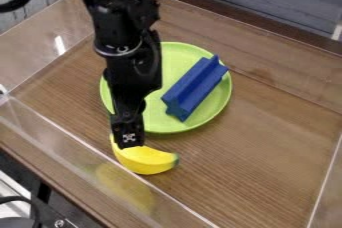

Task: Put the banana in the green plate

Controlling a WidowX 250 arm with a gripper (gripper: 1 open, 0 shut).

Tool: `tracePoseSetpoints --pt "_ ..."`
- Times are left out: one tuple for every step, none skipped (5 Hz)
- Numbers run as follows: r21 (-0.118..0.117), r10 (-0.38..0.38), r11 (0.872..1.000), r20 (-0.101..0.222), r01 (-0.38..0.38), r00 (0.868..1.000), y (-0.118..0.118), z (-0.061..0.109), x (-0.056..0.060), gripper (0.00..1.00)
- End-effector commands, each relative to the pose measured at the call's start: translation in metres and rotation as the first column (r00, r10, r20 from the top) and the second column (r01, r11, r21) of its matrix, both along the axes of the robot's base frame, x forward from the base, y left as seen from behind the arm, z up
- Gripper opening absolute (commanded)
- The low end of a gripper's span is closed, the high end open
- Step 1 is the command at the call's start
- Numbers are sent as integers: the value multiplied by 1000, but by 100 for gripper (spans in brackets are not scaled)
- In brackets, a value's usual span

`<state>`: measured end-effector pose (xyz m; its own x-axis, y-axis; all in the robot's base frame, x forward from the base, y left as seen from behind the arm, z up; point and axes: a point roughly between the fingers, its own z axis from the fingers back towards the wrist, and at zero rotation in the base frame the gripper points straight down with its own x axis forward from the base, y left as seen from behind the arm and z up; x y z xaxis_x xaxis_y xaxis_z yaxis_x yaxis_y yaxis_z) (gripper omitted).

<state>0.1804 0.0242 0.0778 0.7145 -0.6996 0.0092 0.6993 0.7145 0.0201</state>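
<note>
Gripper (127,137) points straight down, jaws spread wide and empty, at the left end of the banana (146,159). Banana lies on the wood just outside the green plate (134,77), near its front rim; long axis runs left-right, body extending right of the jaws

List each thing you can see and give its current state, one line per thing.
Banana: lying on the table, outside the plate, not gripped.
Plate: on the table, holding the block, no banana in it.
Block: lying in the plate's right half.
End effector: open, pointing down, just above the banana's left end.
</note>
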Motion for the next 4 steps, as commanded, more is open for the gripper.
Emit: tracePoseSetpoints --pt "1 37 999 36 -37 999 5 -2 2 100" --pt "-5 53 999 45 -53 998 6 -11 -3 100" --pt "-9 63 998 58 -63 996 7 -21 -4 100" --pt "-14 36 999 67 -35 997 11 -26 -2 100"
